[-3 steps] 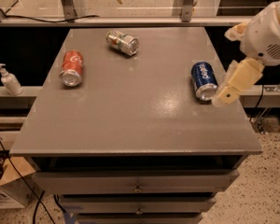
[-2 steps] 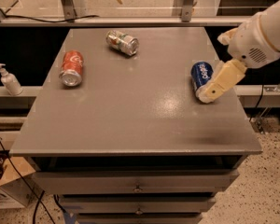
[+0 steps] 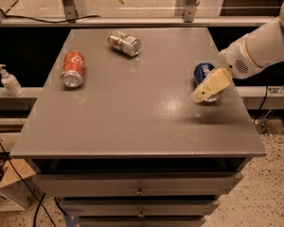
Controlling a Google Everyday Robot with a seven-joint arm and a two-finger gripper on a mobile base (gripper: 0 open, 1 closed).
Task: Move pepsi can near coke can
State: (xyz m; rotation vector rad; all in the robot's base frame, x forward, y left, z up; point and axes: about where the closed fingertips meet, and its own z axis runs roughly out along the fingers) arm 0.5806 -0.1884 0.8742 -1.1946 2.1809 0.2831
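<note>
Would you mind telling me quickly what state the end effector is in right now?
End effector: in front of the pepsi can, overlapping it; open or closed cannot be told.

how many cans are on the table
3. The coke can lies at the left, the silver-green can at the back centre, and the pepsi can at the right, partly covered by the end effector in front of it. None seems hidden.

Three drink cans lie on one grey table [image 3: 132, 122]: one pepsi can [image 3: 202, 71] near the right edge, one coke can [image 3: 73, 69] near the left edge, one silver-green can [image 3: 124, 43] near the far edge. One gripper [image 3: 207, 89] sits by the pepsi can at the right edge. One pump bottle [image 3: 9, 82] stands beyond the left edge.
</note>
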